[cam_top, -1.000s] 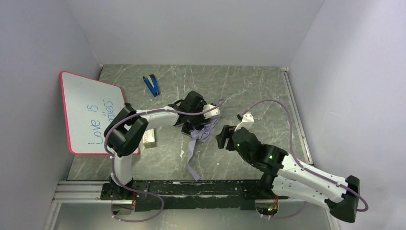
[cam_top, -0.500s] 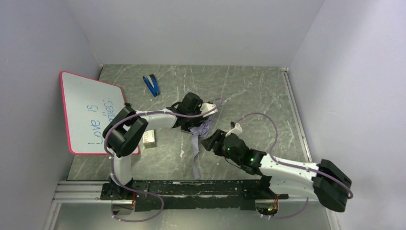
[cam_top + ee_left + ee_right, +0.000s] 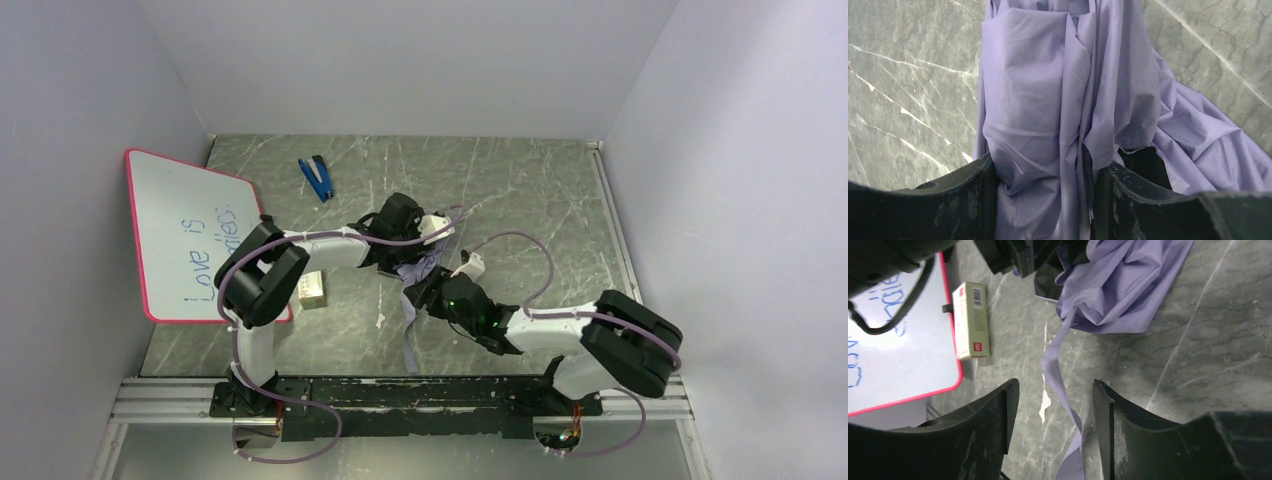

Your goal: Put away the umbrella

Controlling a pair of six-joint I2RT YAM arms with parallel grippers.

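**A:** The fingers of your left gripper are clamped on a bunched fold of the umbrella, which lies crumpled near the middle of the table. The fingers of your right gripper stand apart with nothing in them. They are poised over the closure strap, which trails from the fabric toward the near edge.

**B:** So how do you take the strap cleanly?

**A:** Come down with one finger on each side of it. Close near where it leaves the fabric, not at its loose end, and hold the left clamp firm so the bundle doesn't drag. After that, I'd judge, you can wind it round the folds.

**B:** And is there anything to put it in?

**A:** No sleeve, bin or drawer shows in any view. The only container is a small closed carton beside the pink-framed whiteboard, and you cannot tell what is inside it.
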